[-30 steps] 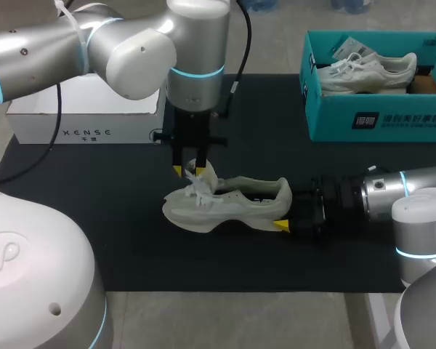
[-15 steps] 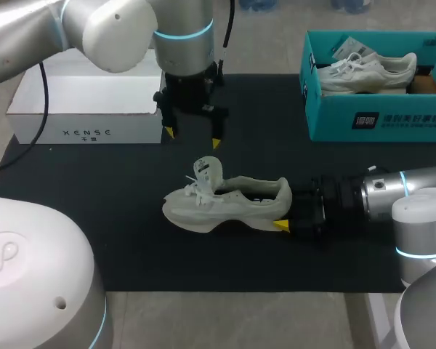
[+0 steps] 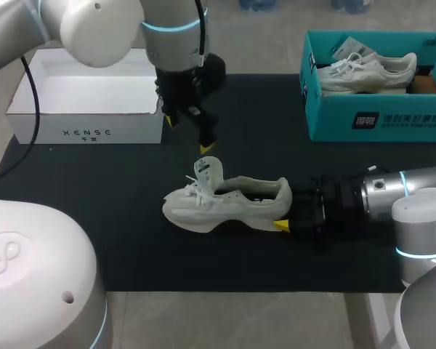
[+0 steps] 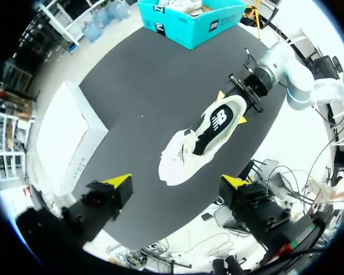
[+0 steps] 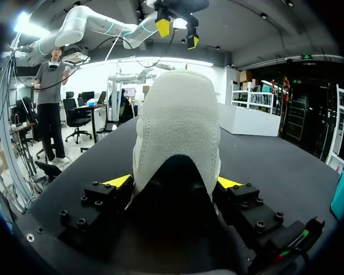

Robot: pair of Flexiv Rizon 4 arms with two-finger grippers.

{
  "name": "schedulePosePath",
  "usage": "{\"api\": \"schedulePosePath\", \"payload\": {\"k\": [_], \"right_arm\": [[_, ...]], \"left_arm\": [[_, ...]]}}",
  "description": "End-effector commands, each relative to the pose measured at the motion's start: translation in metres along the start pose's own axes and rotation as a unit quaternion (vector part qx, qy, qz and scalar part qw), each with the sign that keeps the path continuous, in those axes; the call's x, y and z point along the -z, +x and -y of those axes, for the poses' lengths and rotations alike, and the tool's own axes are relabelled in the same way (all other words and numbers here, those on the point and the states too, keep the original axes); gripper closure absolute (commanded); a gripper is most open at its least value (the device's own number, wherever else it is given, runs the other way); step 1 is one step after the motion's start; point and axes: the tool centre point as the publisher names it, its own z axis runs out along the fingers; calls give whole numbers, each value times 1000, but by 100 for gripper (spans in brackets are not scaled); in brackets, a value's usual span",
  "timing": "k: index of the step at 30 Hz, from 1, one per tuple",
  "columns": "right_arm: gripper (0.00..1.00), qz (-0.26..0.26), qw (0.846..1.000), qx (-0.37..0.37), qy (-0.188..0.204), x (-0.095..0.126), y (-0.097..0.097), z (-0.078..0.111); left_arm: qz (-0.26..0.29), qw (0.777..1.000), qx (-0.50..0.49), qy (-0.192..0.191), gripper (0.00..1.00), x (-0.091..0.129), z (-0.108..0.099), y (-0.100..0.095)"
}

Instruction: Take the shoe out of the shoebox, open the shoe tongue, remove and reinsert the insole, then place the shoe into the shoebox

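A pale grey-white shoe (image 3: 225,200) sits on its sole on the black mat (image 3: 94,218), toe toward my left, with its tongue (image 3: 208,170) standing up. My right gripper (image 3: 291,211) is shut on the shoe's heel (image 5: 178,126), one finger pressing each side. My left gripper (image 3: 188,134) hangs open and empty above the mat, behind the shoe and near the white shoebox (image 3: 87,109). In the left wrist view the shoe (image 4: 203,134) lies well ahead of the wide-open left gripper (image 4: 178,182). The right wrist view shows the left gripper (image 5: 176,31) high beyond the shoe.
The white shoebox stands open at the back left. A teal shoebox (image 3: 378,120) at the back right holds another light shoe (image 3: 367,71). My right arm (image 3: 392,196) lies low along the mat's right side.
My left gripper let go of the shoe's tongue and laces, opened wide, and rose back toward the white box. The shoe and right arm stayed put.
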Motion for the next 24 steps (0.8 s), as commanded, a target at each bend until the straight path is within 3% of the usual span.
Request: {"api": "schedulePosePath", "payload": {"k": [1, 10, 19, 24], "right_arm": [[100, 1, 1000, 0, 1, -5, 1, 8], [100, 1, 1000, 0, 1, -5, 1, 8], [100, 1, 1000, 0, 1, -5, 1, 8], [100, 1, 1000, 0, 1, -5, 1, 8]], "left_arm": [[-1, 984, -178, 10, 0, -1, -3, -2], [-1, 984, -178, 10, 0, -1, -3, -2], [-13, 938, -347, 12, 0, -5, 1, 29], [2, 927, -376, 16, 0, -8, 2, 40]]}}
